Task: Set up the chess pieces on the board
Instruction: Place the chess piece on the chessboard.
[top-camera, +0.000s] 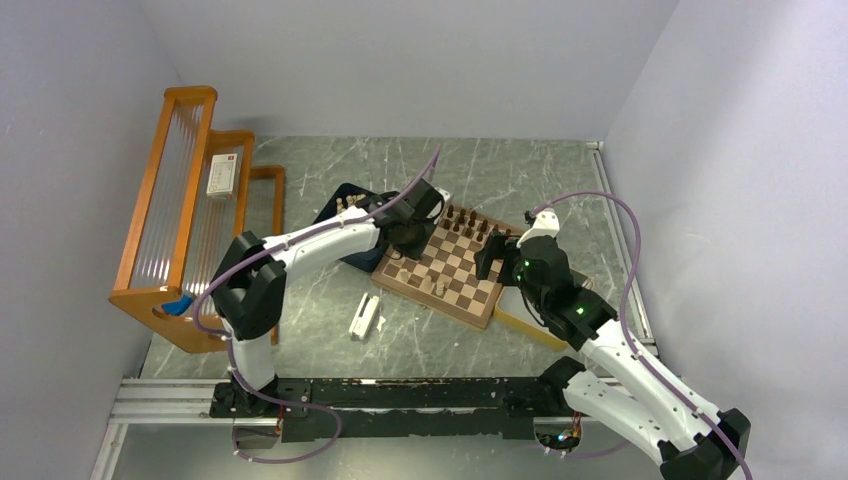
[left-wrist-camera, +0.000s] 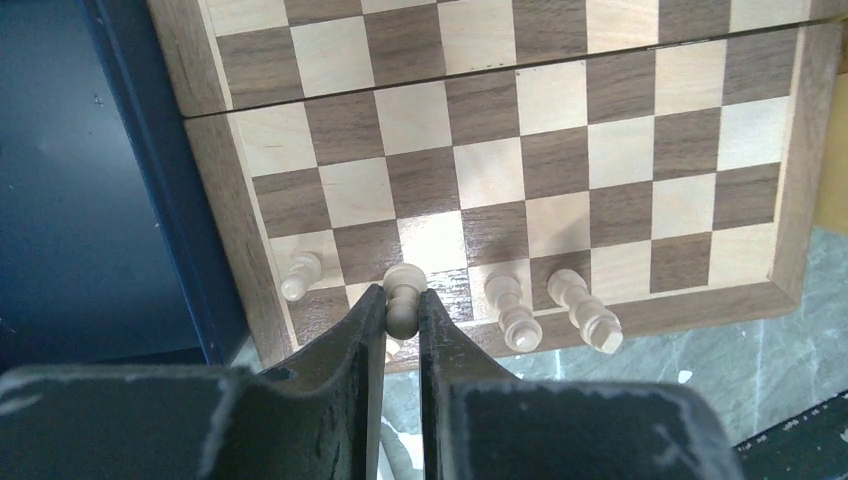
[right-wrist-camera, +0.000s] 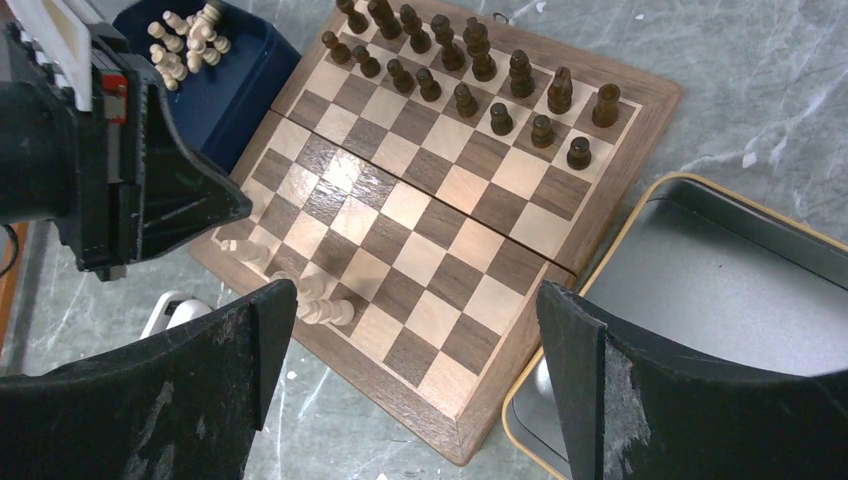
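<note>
The board (top-camera: 452, 272) lies in the middle of the table. Dark chess pieces (right-wrist-camera: 470, 70) fill two rows along its far side. In the left wrist view my left gripper (left-wrist-camera: 403, 300) is shut on a pale pawn (left-wrist-camera: 405, 277), low over the board's (left-wrist-camera: 560, 150) near-left corner. Three pale pieces (left-wrist-camera: 513, 308) stand or lean along that edge row. More pale pieces (right-wrist-camera: 190, 35) lie in the dark blue tray (right-wrist-camera: 250, 80). My right gripper (right-wrist-camera: 417, 300) hangs open and empty above the board's (right-wrist-camera: 450, 250) right corner.
A grey tray with a yellow rim (right-wrist-camera: 640, 220) sits against the board's right side. A small white object (top-camera: 365, 317) lies on the marble in front of the board. At the far left stands an orange wooden rack (top-camera: 190, 200).
</note>
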